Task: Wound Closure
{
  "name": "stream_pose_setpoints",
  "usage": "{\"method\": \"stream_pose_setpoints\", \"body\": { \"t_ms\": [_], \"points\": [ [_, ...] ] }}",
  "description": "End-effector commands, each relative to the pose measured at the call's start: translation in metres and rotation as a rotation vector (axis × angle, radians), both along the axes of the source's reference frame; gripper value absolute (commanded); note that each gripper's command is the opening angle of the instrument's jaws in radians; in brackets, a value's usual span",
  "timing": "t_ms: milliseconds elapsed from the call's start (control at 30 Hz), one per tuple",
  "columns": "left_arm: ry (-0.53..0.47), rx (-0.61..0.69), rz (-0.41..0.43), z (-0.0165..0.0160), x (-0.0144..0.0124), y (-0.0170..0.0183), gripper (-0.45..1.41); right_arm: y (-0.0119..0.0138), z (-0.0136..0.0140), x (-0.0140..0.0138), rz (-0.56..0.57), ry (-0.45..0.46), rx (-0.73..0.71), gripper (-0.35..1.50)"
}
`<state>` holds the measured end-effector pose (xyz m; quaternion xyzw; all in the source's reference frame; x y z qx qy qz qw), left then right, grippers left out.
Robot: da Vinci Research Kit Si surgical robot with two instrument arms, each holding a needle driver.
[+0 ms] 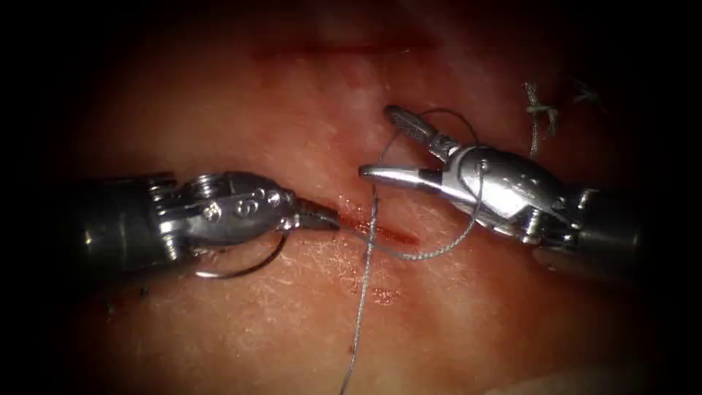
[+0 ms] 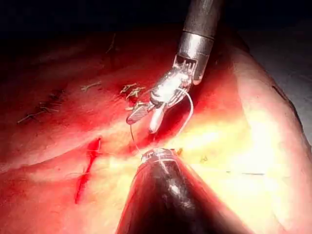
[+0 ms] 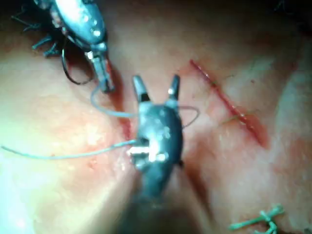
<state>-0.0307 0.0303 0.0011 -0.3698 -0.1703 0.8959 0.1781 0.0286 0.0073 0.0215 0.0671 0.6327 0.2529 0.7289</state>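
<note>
Left tool (image 1: 322,216): jaws closed on the thread (image 1: 363,285) at the cut (image 1: 380,230). The needle (image 1: 245,269) lies free beneath its wrist, left of the cut, out of the tissue (image 1: 292,329). Right tool (image 1: 387,143): jaws open, empty, thread looped round its body. Judged knot-tying stage; the loop must stay clear of the jaws. Open tissue all around.

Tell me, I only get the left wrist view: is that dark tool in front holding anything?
Observer: Yes. In the endoscope view, the left tool has its jaws shut on the thread, at the cut.
Operator: Where's the needle?
Observer: The needle curves out from beneath the left tool, left of the cut, apparently not in the tissue.
Operator: Does the thread stop at the shiny tool?
Observer: No. It loops around the right tool, whose open jaws hold nothing, and a long strand trails off across the tissue.
</note>
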Motion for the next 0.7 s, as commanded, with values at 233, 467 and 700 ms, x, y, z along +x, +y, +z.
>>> {"method": "stream_pose_setpoints", "body": {
  "t_ms": [233,467,700],
  "points": [
    [0.005,0.004,0.01,0.003,-0.001,0.0023,-0.45,-0.0014,-0.0002,0.0009,-0.172,0.12,-0.003,0.51],
    [0.033,0.02,0.006,0.0065,-0.0001,0.0025,-0.45,-0.0017,-0.0004,0.0014,-0.391,0.161,-0.041,0.51],
    [0.049,0.024,0.006,0.0087,0.0002,0.002,-0.45,-0.0046,-0.0005,0.0031,-0.738,0.134,-0.081,0.47]
  ]
}}
